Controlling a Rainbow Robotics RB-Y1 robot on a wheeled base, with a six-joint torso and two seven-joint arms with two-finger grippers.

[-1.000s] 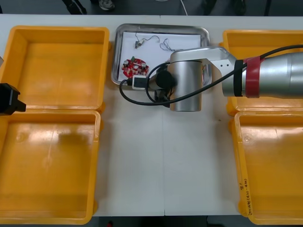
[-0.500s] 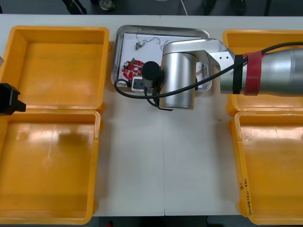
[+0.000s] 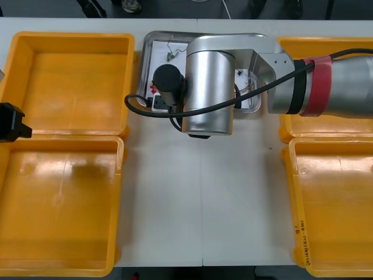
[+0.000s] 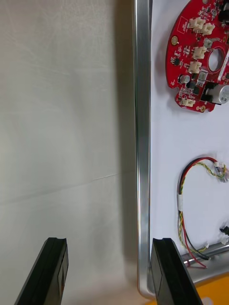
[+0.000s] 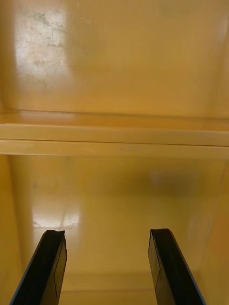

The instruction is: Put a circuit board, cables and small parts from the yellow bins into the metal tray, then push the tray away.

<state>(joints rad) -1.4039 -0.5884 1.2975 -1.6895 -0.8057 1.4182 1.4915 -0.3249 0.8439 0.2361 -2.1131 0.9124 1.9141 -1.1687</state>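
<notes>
- Right gripper, fingers apart, is above the rim of the shiny rectangular metal tray.
- Left gripper, fingers apart, is hovering over square yellow plastic bins.

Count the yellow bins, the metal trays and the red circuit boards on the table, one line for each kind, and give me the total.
yellow bins: 4
metal tray: 1
red circuit board: 1
Total: 6
</notes>
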